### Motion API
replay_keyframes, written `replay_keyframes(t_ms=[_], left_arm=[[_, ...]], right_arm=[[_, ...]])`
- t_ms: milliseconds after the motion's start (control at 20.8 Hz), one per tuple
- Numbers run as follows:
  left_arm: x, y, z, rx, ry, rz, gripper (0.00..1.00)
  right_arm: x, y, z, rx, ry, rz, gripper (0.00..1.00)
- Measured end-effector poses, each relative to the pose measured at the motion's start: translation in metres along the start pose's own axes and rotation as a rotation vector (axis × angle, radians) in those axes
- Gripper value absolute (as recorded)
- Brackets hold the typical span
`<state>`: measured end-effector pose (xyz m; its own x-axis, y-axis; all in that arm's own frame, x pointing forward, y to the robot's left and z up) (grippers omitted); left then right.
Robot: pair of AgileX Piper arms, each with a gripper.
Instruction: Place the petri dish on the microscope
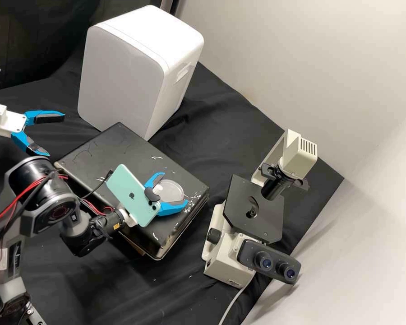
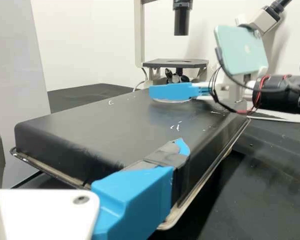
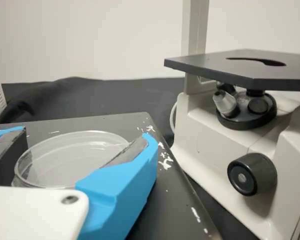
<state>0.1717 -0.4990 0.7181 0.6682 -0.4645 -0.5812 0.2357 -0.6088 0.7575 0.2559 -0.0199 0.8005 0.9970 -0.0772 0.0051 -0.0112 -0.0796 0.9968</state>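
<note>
One petri dish [image 1: 168,191], flat on the black tray [image 1: 122,149] near the corner closest to the microscope [image 1: 230,259]. The right gripper [image 1: 175,190] straddles it, and the jaws look snugged against the rim from both sides. The left gripper [image 1: 53,135] hangs with jaws apart off the tray's far end, so right's the arm here. The stage [image 1: 252,205] sits just past that corner but higher. I'd guess lift first, then go across, minding the lamp head [image 1: 297,155] over its far side.

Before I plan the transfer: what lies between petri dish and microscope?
High view: past the petri dish, only the black slab, then bare black cloth before the microscope.
</note>
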Motion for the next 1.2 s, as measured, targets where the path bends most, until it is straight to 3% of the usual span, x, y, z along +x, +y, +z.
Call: replay_keyframes(t_ms=[144, 433, 770, 914, 1203], left_arm=[[0.0, 0.0, 0.0, 0.0, 0.0, 0.0, 1.0], [0.0, 0.0, 0.0, 0.0, 0.0, 0.0, 1.0], [0.0, 0.0, 0.0, 0.0, 0.0, 0.0, 1.0], [0.0, 0.0, 0.0, 0.0, 0.0, 0.0, 1.0], [0.0, 0.0, 0.0, 0.0, 0.0, 0.0, 1.0]], right_arm=[[-0.004, 0.013, -0.002, 0.024, -0.014, 0.027, 0.0], [-0.012, 0.039, -0.011, 0.064, 0.033, 0.119, 0.0], [-0.014, 0.044, -0.009, 0.056, 0.037, 0.128, 0.0], [-0.015, 0.048, -0.008, 0.073, 0.034, 0.139, 0.0], [-0.012, 0.053, -0.009, 0.068, 0.042, 0.159, 0.0]])
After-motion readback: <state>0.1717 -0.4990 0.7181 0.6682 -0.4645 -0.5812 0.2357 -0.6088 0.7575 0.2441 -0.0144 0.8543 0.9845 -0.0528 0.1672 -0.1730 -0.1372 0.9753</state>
